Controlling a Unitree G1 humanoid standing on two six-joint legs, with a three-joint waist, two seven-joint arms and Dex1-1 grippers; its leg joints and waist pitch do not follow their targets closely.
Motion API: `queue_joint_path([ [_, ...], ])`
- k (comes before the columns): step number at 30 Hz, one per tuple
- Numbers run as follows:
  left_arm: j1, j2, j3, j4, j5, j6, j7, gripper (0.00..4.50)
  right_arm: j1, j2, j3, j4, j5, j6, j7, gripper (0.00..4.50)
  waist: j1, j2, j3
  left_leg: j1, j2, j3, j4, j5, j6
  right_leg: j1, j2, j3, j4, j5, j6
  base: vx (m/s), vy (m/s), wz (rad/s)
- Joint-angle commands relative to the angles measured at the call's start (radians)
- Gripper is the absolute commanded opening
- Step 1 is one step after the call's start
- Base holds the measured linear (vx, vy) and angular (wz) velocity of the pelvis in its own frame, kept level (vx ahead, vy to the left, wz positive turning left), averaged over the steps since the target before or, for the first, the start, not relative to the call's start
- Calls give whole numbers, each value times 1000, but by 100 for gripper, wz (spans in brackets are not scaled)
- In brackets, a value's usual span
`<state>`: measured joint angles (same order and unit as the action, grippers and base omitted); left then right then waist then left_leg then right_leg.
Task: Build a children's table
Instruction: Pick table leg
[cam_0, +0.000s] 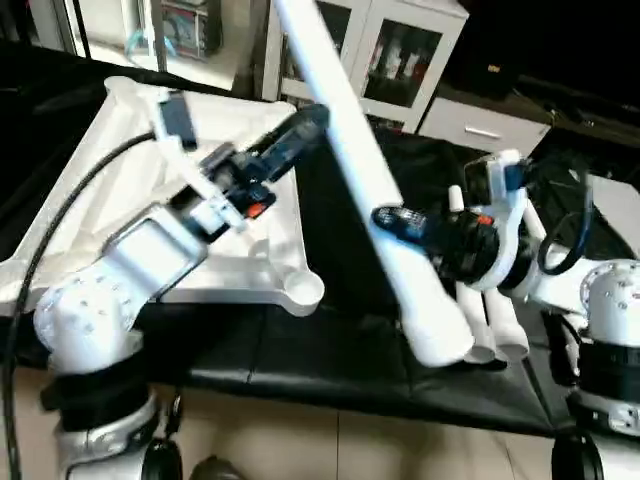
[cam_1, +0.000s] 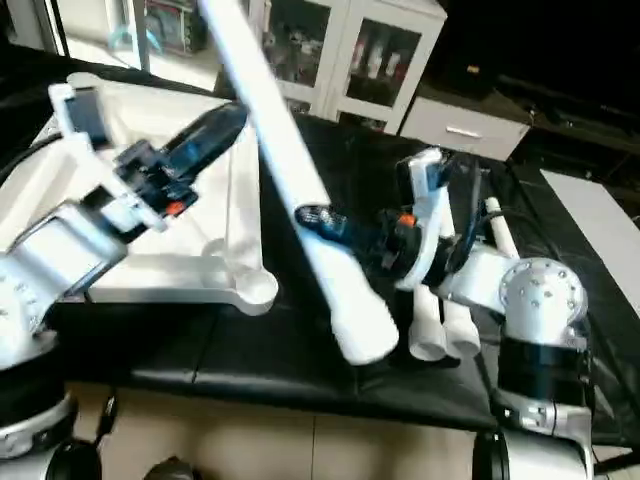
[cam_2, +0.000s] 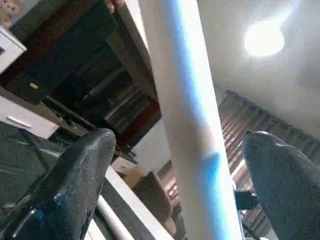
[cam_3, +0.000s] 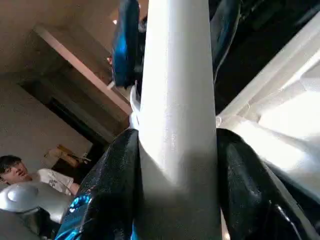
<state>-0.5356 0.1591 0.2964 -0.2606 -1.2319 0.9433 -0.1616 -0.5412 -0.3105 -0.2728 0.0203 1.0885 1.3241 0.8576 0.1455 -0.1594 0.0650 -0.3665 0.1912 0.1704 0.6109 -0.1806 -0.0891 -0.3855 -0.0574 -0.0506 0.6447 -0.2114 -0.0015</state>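
Right claw grips a white table leg; left claw spread wide around it.

The right claw (cam_0: 392, 222) is clamped on the long white leg (cam_0: 372, 180), which slants up across the black desk (cam_0: 300, 350). The left claw (cam_0: 310, 125) reaches toward the same leg, its fingers (cam_2: 75, 185) parted with the tube between them, not touching. The upturned tabletop (cam_0: 120, 200) lies at the left, and more legs (cam_0: 495, 325) lie under the right arm.
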Motion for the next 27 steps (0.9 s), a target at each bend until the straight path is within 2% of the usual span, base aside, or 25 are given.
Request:
queue_joint_path([
  [1,-41,-10,-34,22,-15,19,-7,450,10,-20,7,-30,-8,-8,-3,177,2,31,-69,15,36,-19,-79,-142,-120,39,-78,41,-86,-199,-34,0,0,0],
  [3,-52,-8,-49,27,-18,27,-20,450,20,-24,22,-43,-13,-11,3,177,3,31,-70,18,38,-19,-78,-139,-122,37,-78,40,-85,-179,-35,0,0,0],
  [7,-74,-9,-85,40,-25,41,-40,450,43,-26,49,-60,-32,-17,3,177,4,32,-70,13,37,-18,-79,-121,-126,42,-77,39,-81,-124,-53,0,0,0],
  [8,-76,-11,-87,42,-32,43,-41,450,46,-26,51,-60,-35,-18,1,177,5,38,-70,14,37,-19,-79,-122,-128,42,-77,39,-79,-122,-54,0,0,0],
  [11,-83,-12,-88,48,-57,58,-47,416,53,-28,56,-57,-42,-28,-6,177,3,36,-70,15,38,-19,-79,-142,-131,42,-79,38,-81,-136,-63,0,0,0],
  [12,-82,-4,-94,45,-70,77,-58,411,57,-31,58,-54,-45,-36,-7,177,5,42,-69,16,37,-19,-79,-148,-132,41,-79,38,-80,-141,-64,0,0,0],
  [15,-80,3,-99,43,-77,92,-62,411,59,-32,60,-52,-47,-42,-8,177,4,40,-69,16,38,-19,-80,-154,-131,41,-78,38,-81,-143,-66,0,0,0],
  [17,-79,9,-103,43,-79,104,-65,378,61,-32,64,-50,-49,-47,-9,177,6,43,-69,17,38,-20,-81,-155,-131,42,-79,39,-81,-139,-68,0,0,0],
  [20,-78,14,-106,45,-85,113,-64,375,63,-31,70,-49,-54,-55,-9,177,6,42,-69,17,38,-19,-80,-155,-130,42,-79,39,-80,-130,-73,0,0,0],
  [21,-78,14,-106,45,-85,113,-64,367,63,-31,70,-49,-54,-55,-9,177,5,43,-68,17,38,-20,-81,-156,-131,42,-79,39,-80,-131,-74,0,0,0],
  [22,-78,17,-107,49,-88,114,-63,336,65,-28,76,-49,-62,-64,-10,177,6,41,-69,16,38,-19,-81,-152,-130,43,-79,39,-79,-125,-77,0,0,0],
  [26,-78,25,-103,67,-94,123,-55,328,70,-25,90,-53,-74,-86,-12,177,7,45,-68,18,38,-19,-81,-162,-132,41,-79,38,-80,-133,-77,0,0,0],
  [27,-78,25,-102,70,-94,125,-55,312,70,-25,92,-53,-77,-91,-14,177,8,46,-68,17,39,-20,-82,-163,-133,42,-80,38,-80,-132,-79,0,0,0],
])
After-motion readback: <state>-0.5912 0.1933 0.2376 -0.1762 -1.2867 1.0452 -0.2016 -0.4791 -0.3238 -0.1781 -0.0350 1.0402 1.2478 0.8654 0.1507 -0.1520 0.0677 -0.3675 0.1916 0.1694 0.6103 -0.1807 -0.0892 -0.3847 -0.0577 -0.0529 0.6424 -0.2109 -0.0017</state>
